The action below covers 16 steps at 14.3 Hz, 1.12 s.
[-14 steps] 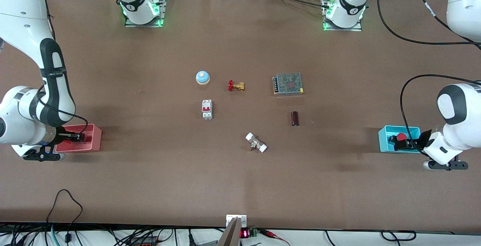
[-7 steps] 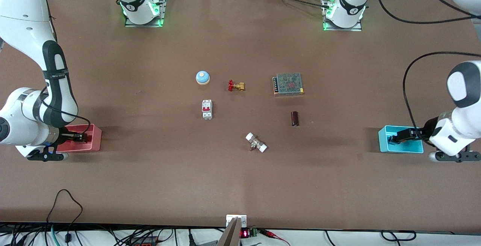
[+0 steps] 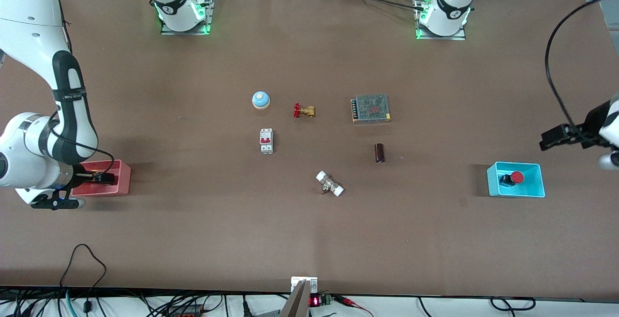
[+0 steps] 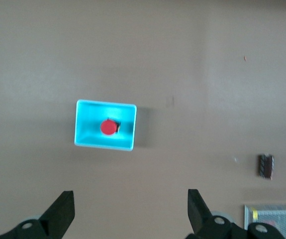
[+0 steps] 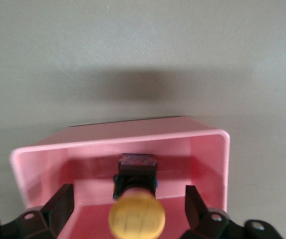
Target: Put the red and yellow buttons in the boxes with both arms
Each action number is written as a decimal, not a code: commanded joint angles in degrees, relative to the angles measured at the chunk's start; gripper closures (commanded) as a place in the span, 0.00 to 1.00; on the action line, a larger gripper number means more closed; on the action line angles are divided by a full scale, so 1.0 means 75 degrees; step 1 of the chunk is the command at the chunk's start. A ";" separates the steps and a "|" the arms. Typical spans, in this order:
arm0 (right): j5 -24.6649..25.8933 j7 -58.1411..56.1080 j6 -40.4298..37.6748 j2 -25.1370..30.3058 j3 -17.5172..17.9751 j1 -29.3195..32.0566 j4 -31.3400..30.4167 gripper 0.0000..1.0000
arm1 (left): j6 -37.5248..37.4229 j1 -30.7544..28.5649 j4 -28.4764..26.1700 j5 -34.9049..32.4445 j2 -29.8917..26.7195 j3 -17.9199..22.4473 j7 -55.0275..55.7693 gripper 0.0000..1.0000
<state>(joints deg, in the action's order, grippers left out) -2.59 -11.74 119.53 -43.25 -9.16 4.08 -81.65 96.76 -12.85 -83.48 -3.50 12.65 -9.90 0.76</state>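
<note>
The red button (image 3: 516, 177) lies in the cyan box (image 3: 532, 191) at the left arm's end of the table. The left wrist view shows the red button (image 4: 109, 127) in the cyan box (image 4: 85, 137) from high up. My left gripper (image 3: 551, 139) is open and empty, raised over bare table beside the cyan box; it also shows in the left wrist view (image 4: 130, 211). My right gripper (image 3: 102, 178) is down in the pink box (image 3: 121, 186). In the right wrist view the yellow button (image 5: 137, 216) lies in the pink box (image 5: 207, 164) between my open right gripper's (image 5: 128, 206) fingers, just released.
A blue bell (image 3: 260, 99), a brass valve (image 3: 303, 111), a circuit breaker (image 3: 266, 141), a mesh power supply (image 3: 371, 108), a dark cylinder (image 3: 379, 153) and a white-ended fitting (image 3: 330, 184) lie mid-table.
My left gripper let go of the red button in the cyan box, then rose and drew away from it. My right gripper stayed at the pink box.
</note>
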 commanded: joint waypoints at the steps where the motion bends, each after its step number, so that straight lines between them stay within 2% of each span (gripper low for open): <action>1: -0.0206 -0.0145 -0.0608 0.0830 0.0132 0.0065 -0.0024 0.00 | -0.0560 -0.0067 -0.0201 -0.0167 -0.0734 -0.0215 0.0098 0.00; 5: -0.0510 -0.0145 -0.1497 0.1978 0.0273 0.0018 -0.0036 0.00 | -0.0901 -0.0056 -0.0189 -0.0108 -0.1053 -0.0344 0.0133 0.00; 9: -0.0522 -0.0005 -0.2459 0.2881 0.0553 -0.0005 -0.0024 0.00 | -0.0960 -0.0068 -0.0212 -0.0061 -0.1274 -0.0333 0.0016 0.00; 14: -0.0417 0.0777 -0.3349 0.3585 0.0542 -0.0425 -0.0001 0.00 | -0.0937 -0.0103 -0.0294 -0.0049 -0.1358 -0.0403 -0.0032 0.00; 16: -0.0370 0.1260 -0.3644 0.3819 0.0542 -0.0579 -0.0001 0.00 | -0.0925 0.0246 -0.0283 -0.0049 -0.1370 -0.0205 -0.0020 0.00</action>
<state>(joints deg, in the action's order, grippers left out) -5.77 -5.81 93.95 -17.28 -5.19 0.84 -80.37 89.76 -12.70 -84.09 -3.50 4.04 -12.12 0.93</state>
